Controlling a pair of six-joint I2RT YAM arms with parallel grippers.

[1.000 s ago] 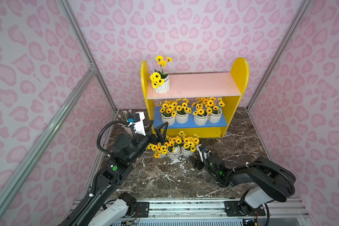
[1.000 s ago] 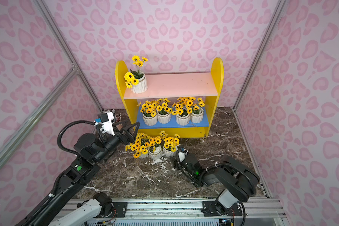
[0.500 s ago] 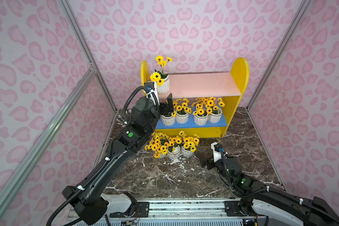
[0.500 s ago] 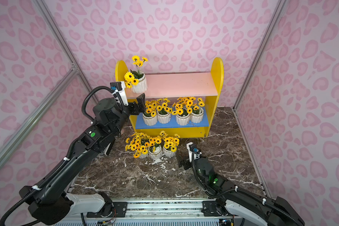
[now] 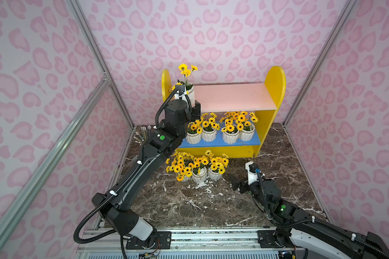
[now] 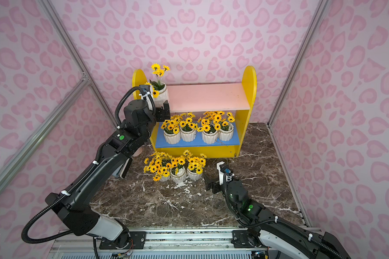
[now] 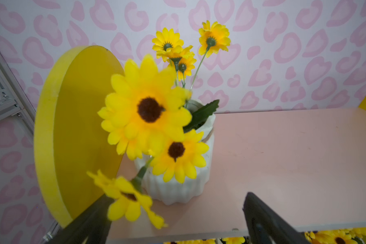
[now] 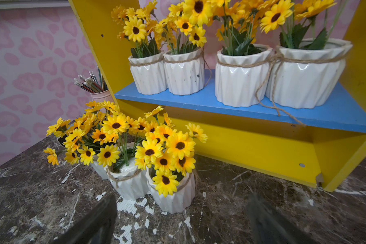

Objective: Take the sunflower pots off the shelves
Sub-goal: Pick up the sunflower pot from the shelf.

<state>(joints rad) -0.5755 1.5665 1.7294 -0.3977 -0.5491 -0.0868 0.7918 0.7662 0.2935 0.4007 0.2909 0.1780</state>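
Observation:
The shelves (image 5: 234, 96) (image 6: 207, 96) stand at the back. One sunflower pot (image 5: 190, 94) (image 6: 163, 96) (image 7: 178, 190) stands at the left end of the pink upper board. My left gripper (image 5: 194, 109) (image 6: 164, 109) (image 7: 176, 197) hovers open at that board's front edge. The pot is just ahead of its fingers, and a drooping bloom lies across one finger. Several pots (image 5: 209, 134) (image 8: 184, 71) line the blue lower board (image 8: 241, 107). Three pots (image 5: 199, 177) (image 6: 177, 175) (image 8: 131, 183) cluster on the marble table. Beside them, low over the table, my right gripper (image 5: 236, 183) (image 6: 209, 182) (image 8: 182, 196) is open and empty.
A pink cup of pencils (image 5: 144, 134) (image 8: 99, 95) stands on the table left of the shelves, partly behind my left arm. Pink patterned walls close in on three sides. A metal rail (image 5: 211, 237) runs along the front edge.
My left arm has risen from beside the lower board's left end to the upper board's pot. The right arm has drawn back slightly from the table pots, and its jaws have widened.

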